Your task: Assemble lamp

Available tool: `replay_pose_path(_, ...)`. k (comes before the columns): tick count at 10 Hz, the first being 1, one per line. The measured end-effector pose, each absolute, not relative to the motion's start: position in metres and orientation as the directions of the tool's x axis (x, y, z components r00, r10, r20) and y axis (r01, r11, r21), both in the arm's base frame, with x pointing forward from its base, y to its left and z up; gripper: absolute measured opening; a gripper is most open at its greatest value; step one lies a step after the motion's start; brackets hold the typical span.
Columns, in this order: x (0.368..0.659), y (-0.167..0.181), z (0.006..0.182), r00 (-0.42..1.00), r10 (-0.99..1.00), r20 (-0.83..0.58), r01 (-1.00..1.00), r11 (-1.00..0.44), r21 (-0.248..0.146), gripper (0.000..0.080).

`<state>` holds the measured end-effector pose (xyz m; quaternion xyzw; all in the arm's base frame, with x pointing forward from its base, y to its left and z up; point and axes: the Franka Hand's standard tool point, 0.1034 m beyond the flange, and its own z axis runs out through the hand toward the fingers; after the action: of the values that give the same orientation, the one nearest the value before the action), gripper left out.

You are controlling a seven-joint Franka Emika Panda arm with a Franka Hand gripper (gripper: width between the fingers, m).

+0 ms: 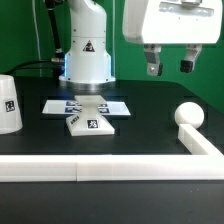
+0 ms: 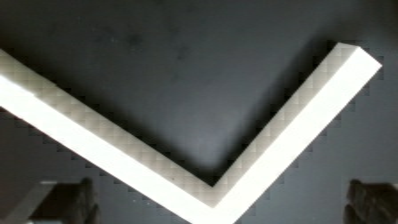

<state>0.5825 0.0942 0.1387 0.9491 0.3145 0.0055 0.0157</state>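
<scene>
On the black table, edged by a white L-shaped rail, the white tapered lamp shade stands at the exterior view's left. The narrow-waisted white base stands mid-table beside the marker board, and the white ball-shaped bulb sits at the right. My gripper hangs in the air on the bulb's side, fingers wide apart and empty.

Three white lamp parts, separate on the dark worktop.
The narrow-waisted base stands upright near the middle, a black-and-white tag on its sloping front, just in front of the marker board. The ball-shaped bulb stands upright on its short neck toward the exterior view's right, well apart from the base. The tapered shade stands at the exterior view's left edge, partly cut off there, a tag on its side; its narrow end is up.
</scene>
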Motion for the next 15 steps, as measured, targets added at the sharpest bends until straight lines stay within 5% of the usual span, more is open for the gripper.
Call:
replay_pose_path(6,0.582,0.093,0.138,0.8,0.6,0.002,0.599,-0.8,0.033,0.07)
replay_pose_path(10,0.527,0.025,0.116,0.816,0.579,-0.002,0.578,-0.815,0.044,0.07)
replay_pose_path(15,0.524,0.02,0.112,0.824,0.567,-0.001,0.566,-0.823,0.045,0.07)
